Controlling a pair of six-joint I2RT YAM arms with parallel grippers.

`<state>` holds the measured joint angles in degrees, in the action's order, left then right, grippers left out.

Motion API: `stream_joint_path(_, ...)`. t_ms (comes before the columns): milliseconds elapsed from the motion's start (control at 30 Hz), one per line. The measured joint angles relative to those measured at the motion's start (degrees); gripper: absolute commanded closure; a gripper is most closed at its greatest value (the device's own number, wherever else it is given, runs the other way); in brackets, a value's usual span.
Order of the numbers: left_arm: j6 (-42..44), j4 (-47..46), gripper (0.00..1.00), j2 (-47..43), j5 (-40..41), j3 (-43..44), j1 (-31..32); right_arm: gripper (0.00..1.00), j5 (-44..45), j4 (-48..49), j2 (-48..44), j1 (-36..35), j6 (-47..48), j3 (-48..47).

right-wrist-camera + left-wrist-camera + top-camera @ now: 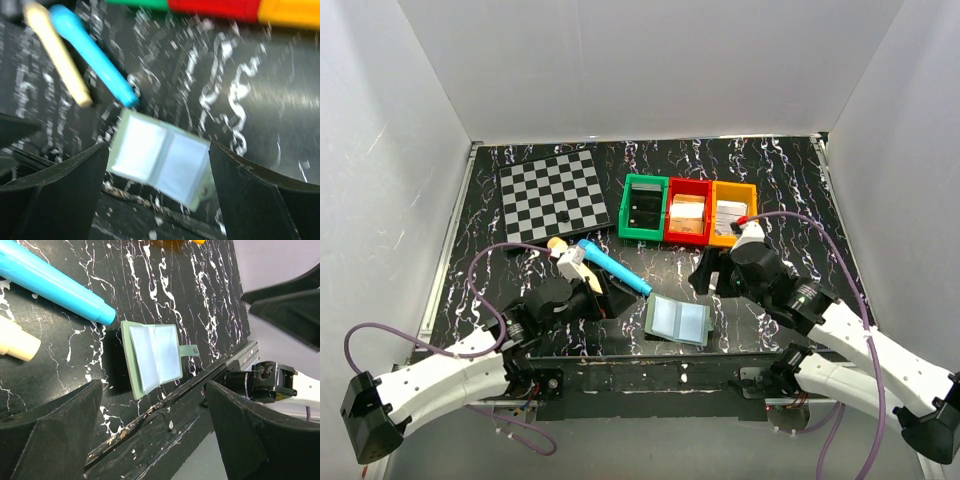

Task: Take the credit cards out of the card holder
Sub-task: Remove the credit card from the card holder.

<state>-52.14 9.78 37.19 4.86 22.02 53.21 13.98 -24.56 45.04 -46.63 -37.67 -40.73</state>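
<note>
So, card holder [678,320] lies open & flat at the near edge of the table [790,190], long axis approx left-right along that edge, tab at its right end. Credit cards can't be made out separately; prob. tucked in the pale panels. Just behind: L gripper [610,300] off the holder's left short edge, R gripper [708,280] behind its right panel, both spread wide, nothing held. Holder sits btwn them, about equally close to each. Farther back, blue pen [615,268], then bins [688,182].
</note>
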Motion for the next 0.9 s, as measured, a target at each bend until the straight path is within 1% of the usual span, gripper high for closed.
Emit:
stream_joint_path(33, -0.44, -0.55, 0.16, 0.83, -0.24, 0.0, 0.0, 0.1, 0.66, -2.8, 0.35, -0.79, -1.11, 0.02)
stream_joint_path(100, -1.2, -1.46, 0.16, 2.84, -0.68, 0.0, 0.0, 0.15, 2.29, -7.58, 1.79, -2.51, -3.21, 0.02)
stream_joint_path(200, -2.34, -2.01, 0.16, 6.1, -1.14, 0.02, 0.07, 0.2, 4.07, -14.45, 6.36, -5.64, -7.19, 0.02)
stream_joint_path(333, -3.67, -2.8, 0.17, 9.73, -1.31, 0.2, 0.55, 0.3, 4.7, -19.5, 10.84, -9.29, -11.72, 0.48)
stream_joint_path(533, -4.28, -4.79, 0.17, 12.87, -1.64, 0.66, 1.29, 0.42, 4.0, -20.59, 13.68, -11.15, -14.82, 1.84)
stream_joint_path(800, -4.22, -6.86, 0.17, 14.12, -2.73, 1.79, 1.33, 0.44, 4.04, -20.0, 17.66, -11.15, -16.22, 2.99)
stream_joint_path(900, -4.22, -7.48, 0.17, 14.12, -2.86, 2.12, 1.36, 0.48, 4.0, -19.37, 19.3, -10.69, -16.11, 2.99)
